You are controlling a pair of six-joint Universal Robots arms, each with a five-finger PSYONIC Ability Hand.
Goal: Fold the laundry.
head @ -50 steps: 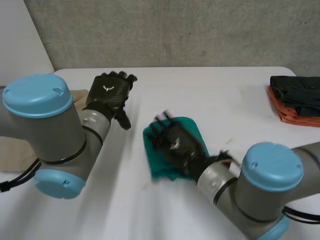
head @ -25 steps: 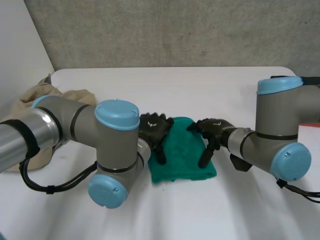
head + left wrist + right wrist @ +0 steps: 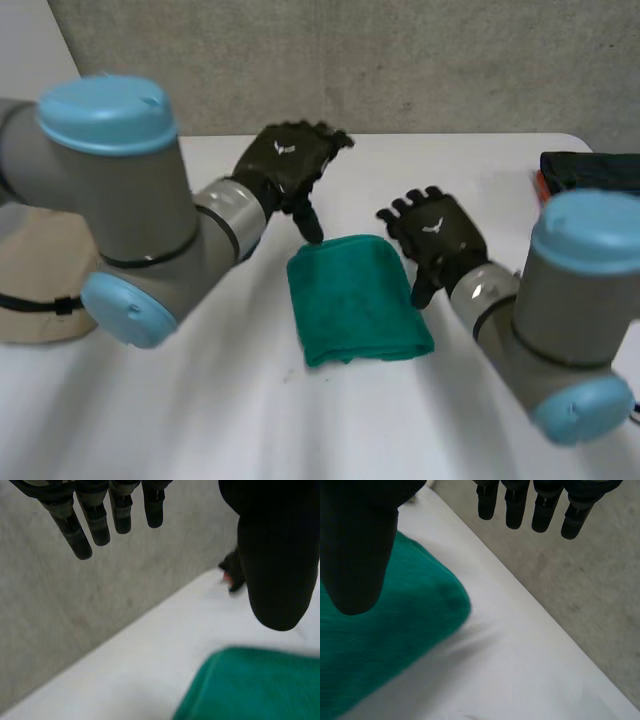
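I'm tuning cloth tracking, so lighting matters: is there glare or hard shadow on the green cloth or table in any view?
Head view: even light, no glare on the table or green cloth, a soft shadow along the cloth's near edge. Left wrist view: cloth evenly lit, no glare. Right wrist view: only a soft shadow on the table beside the cloth's corner.

White table (image 3: 470,170), grey wall (image 3: 350,60).

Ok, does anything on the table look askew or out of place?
Nothing stands out. The green cloth lies folded between the open left hand and right hand; a beige cloth is heaped, not yet folded, beside the left arm.
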